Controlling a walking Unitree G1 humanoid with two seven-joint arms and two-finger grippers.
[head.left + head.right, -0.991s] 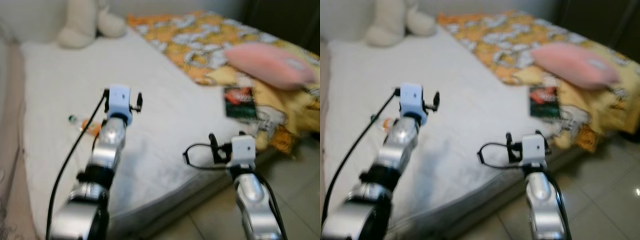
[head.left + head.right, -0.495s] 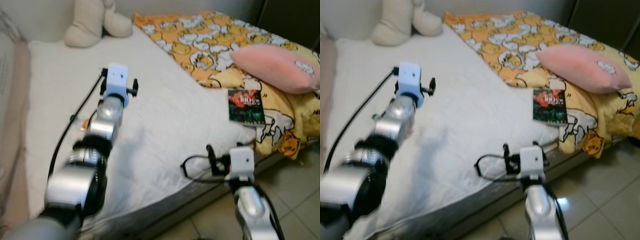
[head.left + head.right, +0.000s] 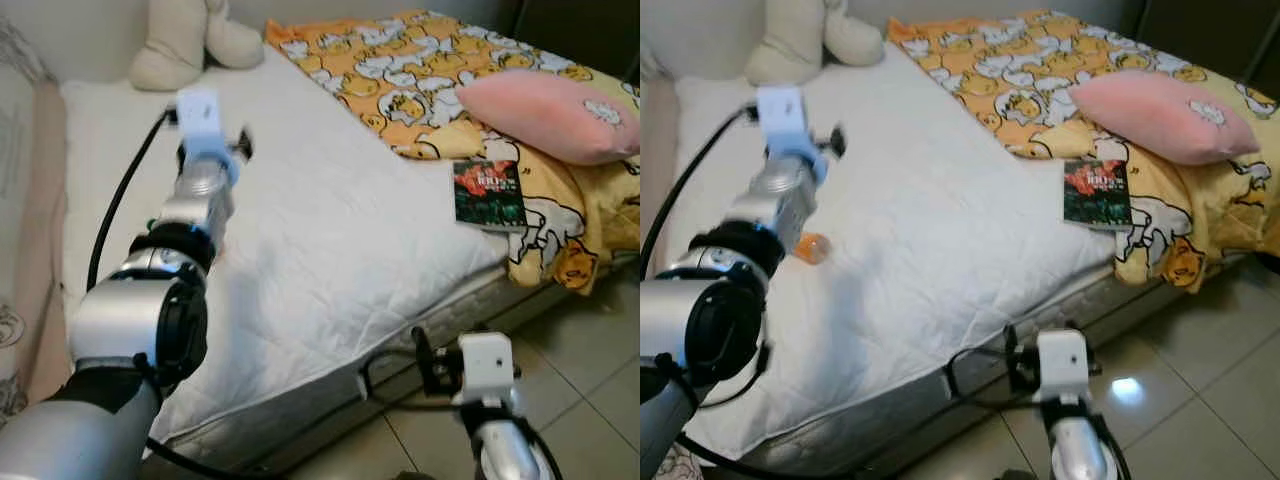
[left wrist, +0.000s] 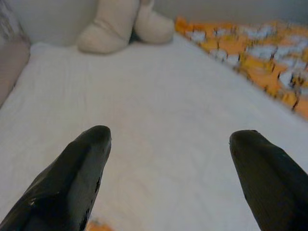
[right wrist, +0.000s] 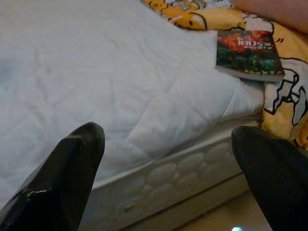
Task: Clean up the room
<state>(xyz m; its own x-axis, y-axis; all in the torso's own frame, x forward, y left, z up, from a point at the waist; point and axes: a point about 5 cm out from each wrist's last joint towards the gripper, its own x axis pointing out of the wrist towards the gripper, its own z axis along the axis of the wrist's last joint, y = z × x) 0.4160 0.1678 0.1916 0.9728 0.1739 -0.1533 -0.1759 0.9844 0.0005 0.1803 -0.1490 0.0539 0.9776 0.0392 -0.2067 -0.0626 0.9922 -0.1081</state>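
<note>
My left arm (image 3: 195, 215) reaches out over the white mattress (image 3: 330, 250), and its gripper (image 4: 168, 159) hangs open above bare sheet with nothing between the fingers. A small orange bottle-like thing (image 3: 810, 247) lies on the sheet just beside that forearm. A dark book (image 3: 487, 192) rests on the yellow duck blanket (image 3: 400, 70) at the bed's right edge. My right gripper (image 5: 168, 163) is open and low in front of the mattress side, pointing toward the book (image 5: 248, 48).
A pink pillow (image 3: 545, 100) lies on the blanket behind the book. A cream plush toy (image 3: 190, 40) sits at the head of the bed. Tiled floor (image 3: 590, 400) runs along the bed's right side. A patterned fabric edge (image 3: 20, 330) borders the bed's left.
My left arm has stretched farther up the bed, past the orange thing. My right arm has sunk from mattress height to below the bed's edge. The camera view has shifted too.
</note>
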